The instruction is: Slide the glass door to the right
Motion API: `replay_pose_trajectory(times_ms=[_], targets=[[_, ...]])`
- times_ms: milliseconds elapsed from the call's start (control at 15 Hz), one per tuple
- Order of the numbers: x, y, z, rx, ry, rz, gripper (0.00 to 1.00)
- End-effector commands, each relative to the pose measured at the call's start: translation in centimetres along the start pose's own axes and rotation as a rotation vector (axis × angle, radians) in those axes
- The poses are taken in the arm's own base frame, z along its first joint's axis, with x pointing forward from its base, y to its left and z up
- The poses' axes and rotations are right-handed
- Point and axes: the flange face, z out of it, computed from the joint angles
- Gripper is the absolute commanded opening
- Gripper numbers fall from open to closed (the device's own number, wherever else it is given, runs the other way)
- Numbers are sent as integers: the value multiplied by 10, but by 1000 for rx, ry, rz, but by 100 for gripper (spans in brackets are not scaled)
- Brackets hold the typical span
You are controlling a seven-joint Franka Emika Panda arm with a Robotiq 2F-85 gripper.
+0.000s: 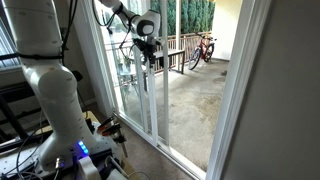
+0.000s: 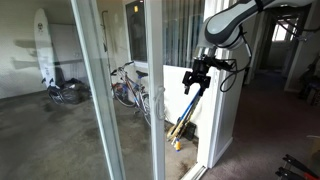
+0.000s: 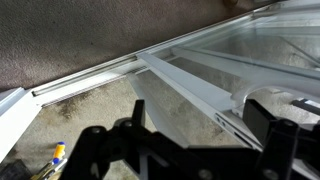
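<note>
The glass door (image 1: 155,95) is a tall clear panel in a slim white frame, and it shows in both exterior views (image 2: 158,115). My gripper (image 1: 146,52) is at the door's vertical frame bar at about mid height, also seen from inside the room (image 2: 196,80). In the wrist view the gripper (image 3: 196,128) is open, with the white frame bar (image 3: 185,82) not between its black fingers. The bar runs close to one finger. I cannot tell if a finger touches it.
The floor track (image 3: 90,75) runs along the carpet edge. Outside are a concrete patio, a wooden railing (image 1: 178,50) and bicycles (image 1: 203,48) (image 2: 125,88). A white wall jamb (image 1: 262,90) bounds the opening. Yellow-handled tools (image 2: 181,128) lean by the wall.
</note>
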Motion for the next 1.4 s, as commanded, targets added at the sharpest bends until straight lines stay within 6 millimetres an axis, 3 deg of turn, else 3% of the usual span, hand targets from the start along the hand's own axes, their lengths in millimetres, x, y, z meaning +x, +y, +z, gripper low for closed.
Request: replay_pose_trajectory(times_ms=[0, 267, 867, 1333], targets=[[-16, -28, 0, 1, 32, -29, 100], [-21, -52, -1, 25, 65, -46, 100], [-21, -75, -8, 81, 167, -73, 100], [-24, -112, -13, 122, 208, -74, 100]])
